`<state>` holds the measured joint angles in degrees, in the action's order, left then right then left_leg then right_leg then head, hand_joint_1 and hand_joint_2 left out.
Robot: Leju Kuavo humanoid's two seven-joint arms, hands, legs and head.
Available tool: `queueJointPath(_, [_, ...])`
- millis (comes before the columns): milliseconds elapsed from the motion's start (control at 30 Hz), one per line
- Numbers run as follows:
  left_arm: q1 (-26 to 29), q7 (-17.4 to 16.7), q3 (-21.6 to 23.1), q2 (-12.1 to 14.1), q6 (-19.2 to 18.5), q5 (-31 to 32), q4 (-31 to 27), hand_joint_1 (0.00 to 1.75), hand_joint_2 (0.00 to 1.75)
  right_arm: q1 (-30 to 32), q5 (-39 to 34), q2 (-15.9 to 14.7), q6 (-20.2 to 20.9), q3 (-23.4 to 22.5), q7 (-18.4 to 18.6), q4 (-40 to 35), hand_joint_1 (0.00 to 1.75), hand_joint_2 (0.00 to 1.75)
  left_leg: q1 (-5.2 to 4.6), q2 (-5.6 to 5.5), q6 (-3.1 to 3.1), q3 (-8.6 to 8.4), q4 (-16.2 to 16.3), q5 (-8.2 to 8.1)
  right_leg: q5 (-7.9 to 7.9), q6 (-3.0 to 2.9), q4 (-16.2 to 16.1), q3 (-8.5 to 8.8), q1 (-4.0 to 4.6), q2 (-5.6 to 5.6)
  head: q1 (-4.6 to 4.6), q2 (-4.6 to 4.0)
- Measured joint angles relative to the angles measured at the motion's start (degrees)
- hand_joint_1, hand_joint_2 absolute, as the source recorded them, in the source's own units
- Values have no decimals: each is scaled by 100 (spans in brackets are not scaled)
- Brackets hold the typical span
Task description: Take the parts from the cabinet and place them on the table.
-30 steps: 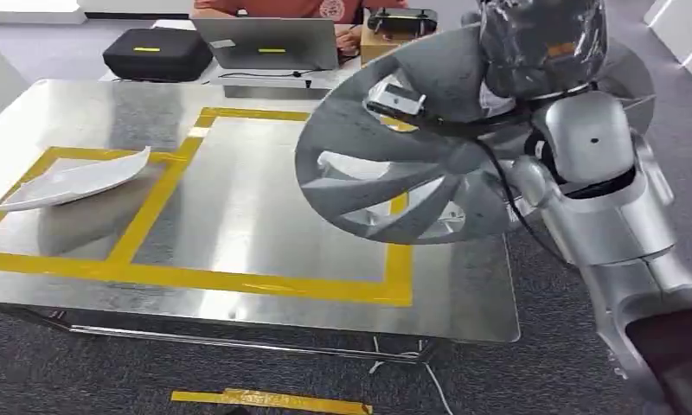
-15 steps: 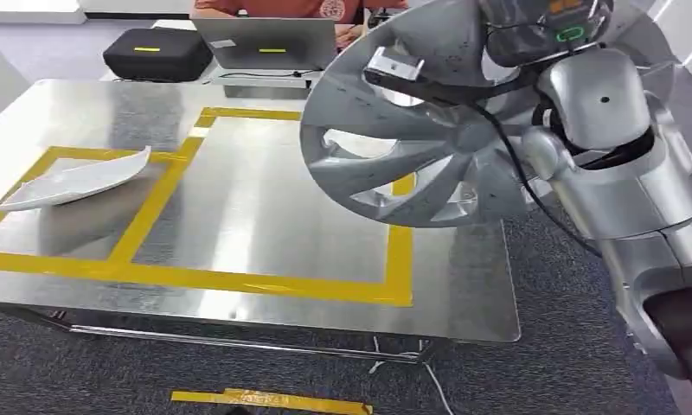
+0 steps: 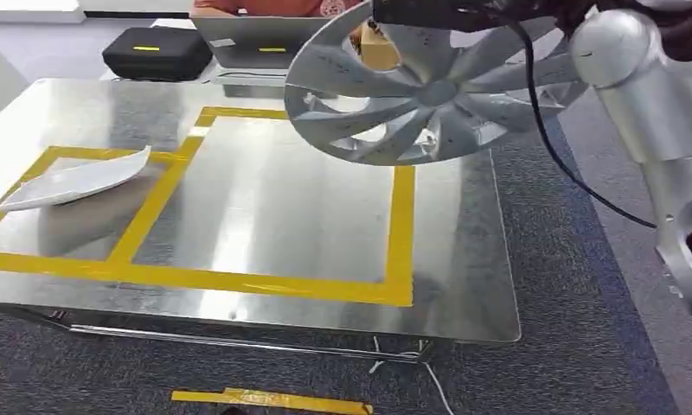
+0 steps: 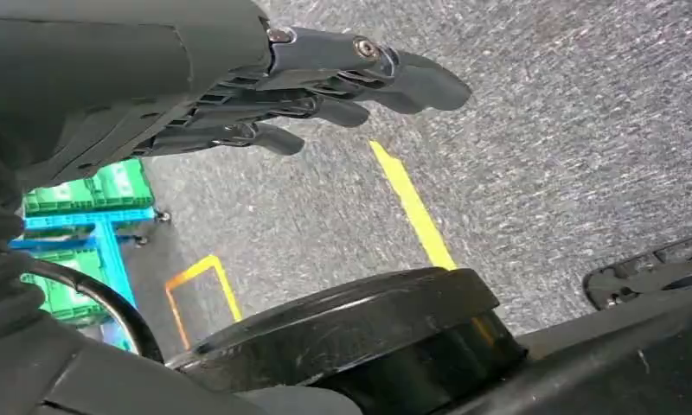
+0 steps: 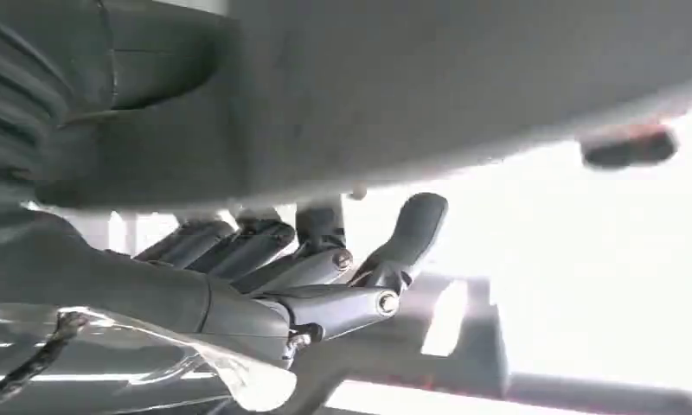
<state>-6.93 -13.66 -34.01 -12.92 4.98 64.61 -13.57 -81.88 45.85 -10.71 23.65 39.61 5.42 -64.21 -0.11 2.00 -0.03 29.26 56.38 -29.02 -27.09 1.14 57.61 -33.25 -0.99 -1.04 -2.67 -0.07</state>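
Holding the silver wheel cover (image 3: 429,91) up over the tabletop's (image 3: 265,207) far right corner, the right hand (image 5: 308,277) has its fingers curled against the part's underside. One white curved part (image 3: 74,180) already lies in the left taped box. Setting-down remains. Left hand (image 4: 325,86) hangs empty, fingers loosely extended. Laptop (image 3: 260,39) and black case (image 3: 156,52) sit beyond.
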Motion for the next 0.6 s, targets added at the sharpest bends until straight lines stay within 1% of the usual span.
queueJointPath(133, [19, 42, -85, 13, -11, -39, 0, 0, 175, -473, -744, 50, 282, 350, -35, 483, 175, 175, 1, -1, 1, 7, 2, 1, 1, 1, 1, -7, 1, -2, 0, 0])
queueJointPath(200, [27, 68, -120, 17, -24, -39, 0, 0, 175, -669, -1194, 57, 305, 560, -15, 645, 175, 175, 1, -1, 1, 9, 2, 1, 1, 1, 2, -10, 1, 0, -2, 0])
queueJointPath(267, [29, 85, -157, 24, -42, -37, 0, 0, 175, -807, -1494, 76, 295, 729, 0, 755, 175, 175, 1, -1, 0, 9, 2, 0, 1, 1, 1, -10, 1, 2, -4, 0])
queueJointPath(400, [31, 87, -203, 26, -59, -33, 0, 0, 175, -972, -1599, 107, 290, 928, 15, 889, 175, 175, 1, -1, 0, 10, 2, 0, 1, 1, 1, -11, 2, 0, -2, 0])
queueJointPath(600, [33, 87, -238, 26, -63, -31, 0, 0, 175, -1039, -1634, 127, 279, 1112, 13, 992, 175, 175, 0, -1, 1, 11, 7, 1, 4, 6, 1, -10, 1, 1, -2, 0])
